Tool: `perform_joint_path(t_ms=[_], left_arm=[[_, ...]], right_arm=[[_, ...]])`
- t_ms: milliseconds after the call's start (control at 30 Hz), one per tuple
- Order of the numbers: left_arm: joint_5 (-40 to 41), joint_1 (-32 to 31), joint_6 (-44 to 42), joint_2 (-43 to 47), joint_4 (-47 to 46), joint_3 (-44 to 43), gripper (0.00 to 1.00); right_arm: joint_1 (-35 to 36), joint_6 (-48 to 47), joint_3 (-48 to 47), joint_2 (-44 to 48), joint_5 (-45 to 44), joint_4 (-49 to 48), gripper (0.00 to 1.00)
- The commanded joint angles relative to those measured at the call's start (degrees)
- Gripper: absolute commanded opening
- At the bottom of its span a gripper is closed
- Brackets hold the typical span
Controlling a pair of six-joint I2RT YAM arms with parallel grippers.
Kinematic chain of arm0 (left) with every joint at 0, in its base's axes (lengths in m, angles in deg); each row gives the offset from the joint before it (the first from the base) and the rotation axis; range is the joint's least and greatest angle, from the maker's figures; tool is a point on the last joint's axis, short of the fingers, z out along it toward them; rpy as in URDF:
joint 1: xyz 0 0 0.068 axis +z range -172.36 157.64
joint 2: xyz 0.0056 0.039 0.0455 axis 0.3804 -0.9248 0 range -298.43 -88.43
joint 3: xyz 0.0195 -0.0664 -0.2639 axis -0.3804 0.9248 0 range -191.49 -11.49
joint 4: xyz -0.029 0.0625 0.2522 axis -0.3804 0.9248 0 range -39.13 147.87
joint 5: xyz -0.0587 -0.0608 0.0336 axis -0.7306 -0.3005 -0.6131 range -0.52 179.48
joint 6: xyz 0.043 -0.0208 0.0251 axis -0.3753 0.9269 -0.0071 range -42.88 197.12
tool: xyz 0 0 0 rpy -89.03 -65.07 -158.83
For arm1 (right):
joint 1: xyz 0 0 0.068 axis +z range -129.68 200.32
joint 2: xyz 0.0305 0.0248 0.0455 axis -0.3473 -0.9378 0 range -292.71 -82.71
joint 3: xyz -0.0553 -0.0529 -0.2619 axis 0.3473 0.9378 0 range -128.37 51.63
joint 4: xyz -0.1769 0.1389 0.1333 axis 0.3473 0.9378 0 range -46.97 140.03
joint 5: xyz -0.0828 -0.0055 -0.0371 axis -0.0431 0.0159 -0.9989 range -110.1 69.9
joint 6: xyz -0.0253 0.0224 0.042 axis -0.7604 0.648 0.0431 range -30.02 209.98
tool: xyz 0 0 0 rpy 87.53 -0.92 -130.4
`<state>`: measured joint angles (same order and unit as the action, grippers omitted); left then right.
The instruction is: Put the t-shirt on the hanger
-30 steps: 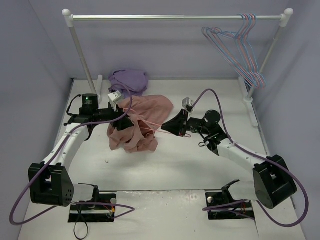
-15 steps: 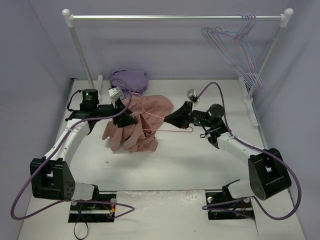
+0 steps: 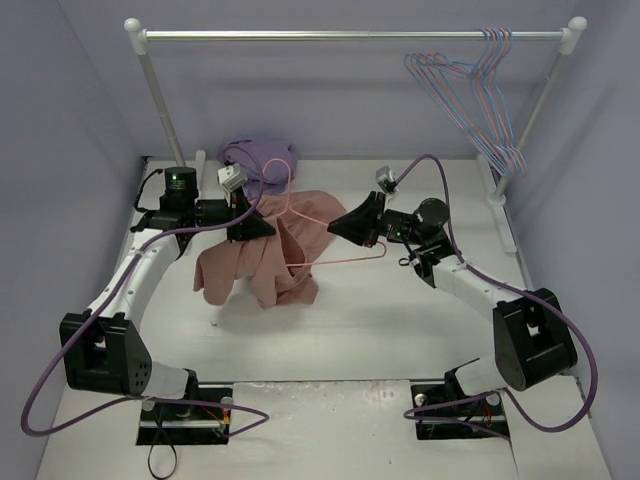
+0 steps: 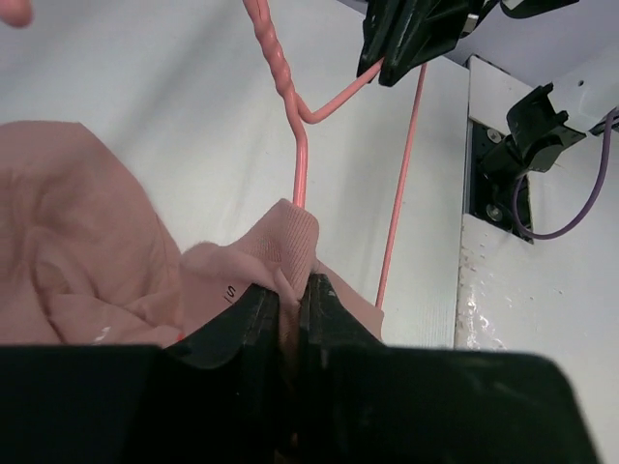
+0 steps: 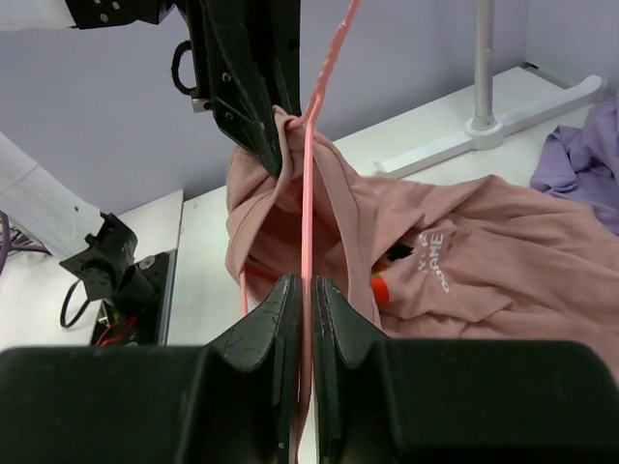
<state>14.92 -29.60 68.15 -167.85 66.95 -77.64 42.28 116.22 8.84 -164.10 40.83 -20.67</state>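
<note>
Overhead view first: my left pincer (image 3: 258, 228) is clamped on the dusty salmon-pink short-sleeved fabric t-shirt (image 3: 262, 265). The t-shirt hangs from it in a bunch and trails onto the white table (image 3: 350, 330) beneath. Facing it, my right pincer (image 3: 347, 226) grips the thin pale-pink triangular wire hanger (image 3: 340, 259), whose hook end reaches across towards the left pincer. I judge they are held opposed like this so the hanger can be fed into the neck opening while the cloth is kept lifted. A crumpled lavender-purple garment (image 3: 256, 160) lies just behind the left pincer; I leave it alone.

Left wrist view: my fingers (image 4: 253, 319) are pressed together on the ribbed collar, pinching it upright. The hanger's wire rises straight ahead of the tips, right at the collar's edge; I cannot tell whether it touches. Beyond it, the right pincer is shut on the wire near a bend.

Right wrist view: my fingers (image 5: 276, 319) are closed on the wire, which runs straight out from them to the collar. Most of the t-shirt lies right of that line, and the wire's far end vanishes among folds. I read this as threading begun, with the shoulders not yet seated.
</note>
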Motion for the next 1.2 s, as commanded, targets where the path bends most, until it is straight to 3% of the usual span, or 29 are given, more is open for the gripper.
perform_joint_path(t_ms=[0, 167, 233, 267, 333, 433, 600, 700, 833, 1000, 1100, 1167], left_arm=[[0.73, -0.31, 1.06, -0.3, -1.66, -5.83, 0.0], [4.24, -0.4, 1.41, -0.74, 0.88, -11.01, 0.0], [6.61, -0.23, 1.24, -0.83, 2.28, -13.73, 0.0], [7.84, -0.31, 1.5, -0.83, 2.73, -14.61, 0.0], [10.56, -0.31, 1.85, -0.57, 3.26, -16.37, 0.0], [14.87, -0.4, 2.21, 0.75, 3.35, -17.08, 0.0], [23.22, -1.28, 1.41, 3.04, 5.1, -16.47, 0.0], [30.6, -3.3, 0.19, 4.97, 6.6, -15.07, 0.0], [33.78, -4.97, 0.27, 8.65, 5.9, -12.17, 0.0], [33.61, -5.67, 1.76, 11.39, 5.28, -9.88, 0.0], [33.0, -5.76, 3.34, 12.62, 4.84, -9.09, 0.0], [32.38, -6.11, 3.7, 13.41, 4.75, -8.65, 0.0]], right_arm=[[0.98, -1.01, -5.55, 0.7, 0.95, -7.05, 0.0], [0.98, -9.07, -9.85, 0.96, -1.32, 5.93, 0.03], [0.9, -12.16, -13.01, 1.4, -3.61, 15.04, 0.18], [0.81, -14.61, -15.03, 1.66, -7.36, 17.88, 0.39], [0.46, -16.47, -16.8, 2.02, -11.33, 24.9, 0.53], [0.37, -17.89, -18.74, 4.38, -23.8, 31.77, 0.59], [0.63, -16.41, -19.53, 11.68, -44.26, 38.73, 0.63], [0.81, -12.2, -18.48, 15.55, -52.28, 43.55, 0.68], [1.68, -3.51, -15.76, 17.58, -52.41, 47.52, 0.58], [8.69, 5.21, -12.59, 13.28, -53.27, 48.42, 0.45], [12.57, 8.29, -12.49, 9.59, -55.21, 46.75, 0.48], [15.65, 9.53, -13.02, 6.43, -54.43, 45.6, 0.55]])
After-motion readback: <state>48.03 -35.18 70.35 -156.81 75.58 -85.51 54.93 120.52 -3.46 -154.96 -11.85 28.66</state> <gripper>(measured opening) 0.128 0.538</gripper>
